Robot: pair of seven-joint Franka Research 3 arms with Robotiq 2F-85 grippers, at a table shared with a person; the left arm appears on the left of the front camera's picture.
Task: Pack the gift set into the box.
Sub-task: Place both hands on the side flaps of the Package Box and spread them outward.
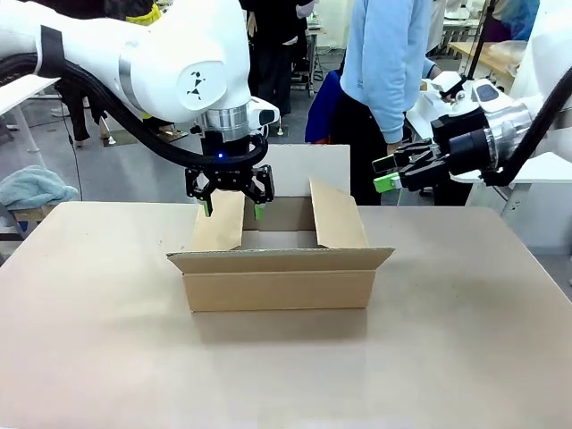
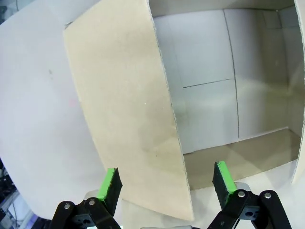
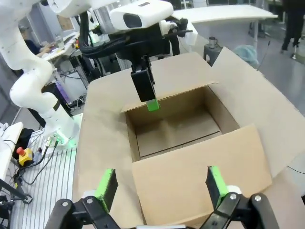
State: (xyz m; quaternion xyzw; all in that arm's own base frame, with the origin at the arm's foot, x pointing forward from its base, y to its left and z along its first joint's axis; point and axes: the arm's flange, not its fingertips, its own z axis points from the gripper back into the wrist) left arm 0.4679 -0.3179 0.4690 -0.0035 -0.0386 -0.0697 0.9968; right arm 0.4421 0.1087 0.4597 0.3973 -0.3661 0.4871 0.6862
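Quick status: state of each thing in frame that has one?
Box: open, flaps unfolded, nothing inside.
Left flap: raised, between the left jaws, not clamped.
Left gripper: open, astride that flap.
Right gripper: open, empty, in the air right of the box.

one box with four flaps, one table, several people, a left pincer and a right pincer.

A pale beige desk spans the lower frame; the open box sits on it at center.
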